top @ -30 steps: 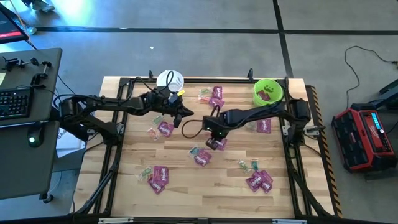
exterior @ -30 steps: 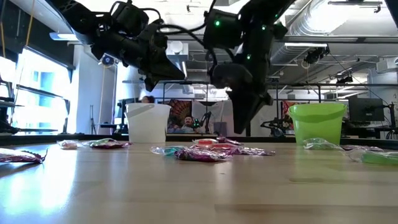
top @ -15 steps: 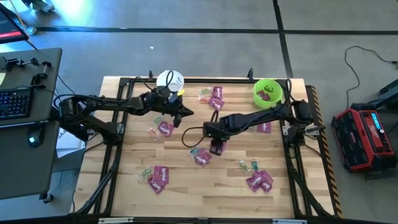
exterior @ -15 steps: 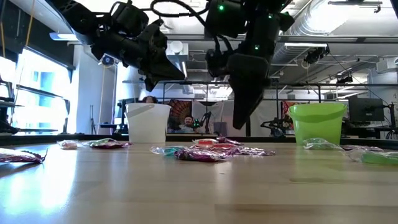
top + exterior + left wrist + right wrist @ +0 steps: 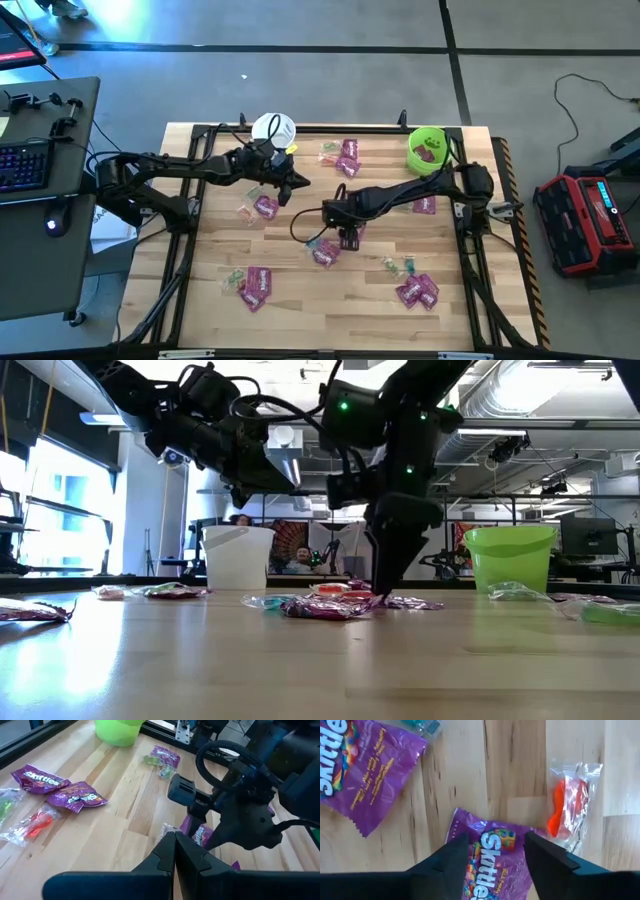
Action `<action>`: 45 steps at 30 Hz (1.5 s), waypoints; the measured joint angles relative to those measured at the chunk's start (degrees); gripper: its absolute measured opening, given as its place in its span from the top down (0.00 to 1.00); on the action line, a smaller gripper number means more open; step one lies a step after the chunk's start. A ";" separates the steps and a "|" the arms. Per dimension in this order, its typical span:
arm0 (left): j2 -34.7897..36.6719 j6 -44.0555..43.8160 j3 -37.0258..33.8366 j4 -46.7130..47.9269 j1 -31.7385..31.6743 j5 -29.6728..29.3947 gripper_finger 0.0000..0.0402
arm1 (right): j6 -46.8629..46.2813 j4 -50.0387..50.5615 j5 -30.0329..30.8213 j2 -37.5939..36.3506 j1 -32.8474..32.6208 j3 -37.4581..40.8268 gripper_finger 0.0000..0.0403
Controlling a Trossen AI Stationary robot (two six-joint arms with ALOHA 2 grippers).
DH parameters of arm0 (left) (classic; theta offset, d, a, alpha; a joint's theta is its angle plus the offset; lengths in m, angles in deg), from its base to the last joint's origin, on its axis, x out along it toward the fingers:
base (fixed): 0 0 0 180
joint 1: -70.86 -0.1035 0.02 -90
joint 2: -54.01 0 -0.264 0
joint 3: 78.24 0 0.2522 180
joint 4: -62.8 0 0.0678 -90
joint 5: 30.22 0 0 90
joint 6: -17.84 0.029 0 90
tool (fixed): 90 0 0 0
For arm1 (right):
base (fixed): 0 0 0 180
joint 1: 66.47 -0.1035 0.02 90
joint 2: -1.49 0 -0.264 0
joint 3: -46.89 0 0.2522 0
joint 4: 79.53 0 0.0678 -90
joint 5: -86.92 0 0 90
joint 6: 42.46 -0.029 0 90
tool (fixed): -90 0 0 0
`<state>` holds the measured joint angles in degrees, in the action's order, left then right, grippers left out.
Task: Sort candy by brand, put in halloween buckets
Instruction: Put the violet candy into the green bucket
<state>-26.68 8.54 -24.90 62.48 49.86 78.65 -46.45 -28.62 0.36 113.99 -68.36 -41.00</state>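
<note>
An open workshop with ducts and bright windows lies behind the wooden surface (image 5: 300, 300), which stands on a grey floor beside a desk with a keyboard (image 5: 20, 165).

The right end effector (image 5: 385, 592) hangs low over the middle of the surface, its fingers apart and pointing down. Directly beneath it, between the two fingertips, lies a magenta-purple Skittles packet (image 5: 492, 857); the pictures do not show whether the fingers touch it. Just beside that packet, on one side, lies a clear-wrapped orange-red piece (image 5: 567, 802); on the other side a second purple packet (image 5: 365, 770) lies a little apart.

The left end effector (image 5: 298, 181) hovers above the surface, away from the right one toward the white bucket (image 5: 273, 128), its fingers pressed together and holding nothing. The white bucket stands just behind it at the far edge.

The lime green bucket (image 5: 430, 147) stands at the far edge well beyond the right end effector, with purple packets inside. More candy lies scattered around both end effectors: packets near the front edge (image 5: 255, 283) and a pair at the front right (image 5: 416, 291).
</note>
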 joint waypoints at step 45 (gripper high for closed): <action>0.00 0.46 0.00 0.75 0.00 -0.70 1.00 | -27.19 7.01 -0.94 -3.97 -1.93 -0.07 0.61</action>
<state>-26.68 9.00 -24.90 63.23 49.86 77.95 -73.64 -21.62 -0.58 110.03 -70.29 -41.07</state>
